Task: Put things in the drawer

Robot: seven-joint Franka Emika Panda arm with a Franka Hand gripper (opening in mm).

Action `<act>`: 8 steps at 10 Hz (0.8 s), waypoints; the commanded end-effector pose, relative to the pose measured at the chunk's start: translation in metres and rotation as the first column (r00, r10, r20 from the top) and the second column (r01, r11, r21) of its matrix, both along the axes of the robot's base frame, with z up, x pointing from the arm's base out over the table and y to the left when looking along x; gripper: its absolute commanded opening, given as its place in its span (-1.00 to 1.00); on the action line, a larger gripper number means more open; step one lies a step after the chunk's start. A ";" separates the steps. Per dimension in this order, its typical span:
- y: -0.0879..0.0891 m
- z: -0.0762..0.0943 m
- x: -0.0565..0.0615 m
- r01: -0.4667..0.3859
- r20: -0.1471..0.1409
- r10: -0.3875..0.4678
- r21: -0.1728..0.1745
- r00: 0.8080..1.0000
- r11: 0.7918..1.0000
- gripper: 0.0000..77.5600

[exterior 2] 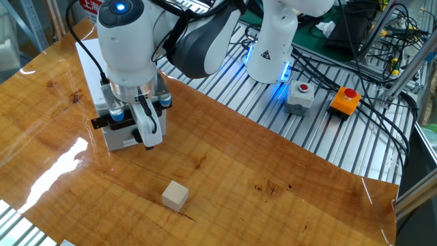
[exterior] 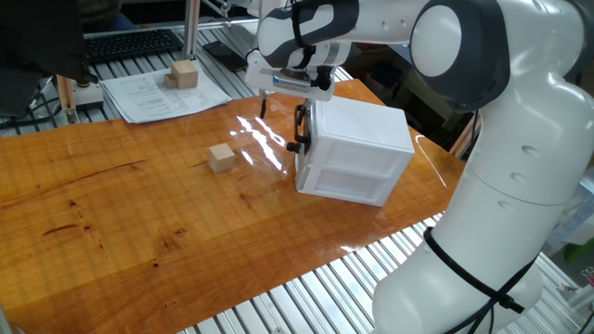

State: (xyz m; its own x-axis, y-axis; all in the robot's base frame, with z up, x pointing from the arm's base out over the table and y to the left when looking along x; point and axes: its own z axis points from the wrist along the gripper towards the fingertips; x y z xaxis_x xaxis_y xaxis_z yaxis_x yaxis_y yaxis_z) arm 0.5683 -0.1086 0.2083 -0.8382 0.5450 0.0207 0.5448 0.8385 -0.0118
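The white cabinet [exterior: 362, 148] stands on the wooden table, and its drawer front with the black bar handle [exterior: 300, 137] faces left. My gripper [exterior: 283, 121] hangs at that front, open, with one finger [exterior: 264, 107] out in front and the other at the handle. In the other fixed view the gripper [exterior 2: 124, 126] covers most of the cabinet [exterior 2: 123, 140]. One tan wooden cube [exterior: 221, 158] lies on the table left of the cabinet, and it also shows in the other fixed view [exterior 2: 175, 196]. A second cube [exterior: 183, 73] sits on a paper sheet at the back.
The paper sheet [exterior: 148, 93] and a keyboard [exterior: 130, 43] lie beyond the table's far edge. In the other fixed view the robot base [exterior 2: 273, 41], a button box [exterior 2: 300, 96] and an orange box [exterior 2: 343, 100] stand on the slatted surface.
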 end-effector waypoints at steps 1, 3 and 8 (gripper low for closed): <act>0.006 0.003 0.003 0.012 0.003 -0.012 0.005 1.000 1.000 1.00; 0.016 0.002 0.005 0.030 0.006 -0.030 0.006 1.000 1.000 1.00; 0.026 0.008 0.009 0.053 0.004 -0.053 0.010 0.999 0.999 1.00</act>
State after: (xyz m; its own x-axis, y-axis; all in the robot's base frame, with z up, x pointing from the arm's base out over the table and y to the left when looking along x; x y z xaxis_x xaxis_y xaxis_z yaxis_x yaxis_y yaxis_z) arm 0.5758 -0.0839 0.2142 -0.8096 0.5864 0.0242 0.5865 0.8099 -0.0046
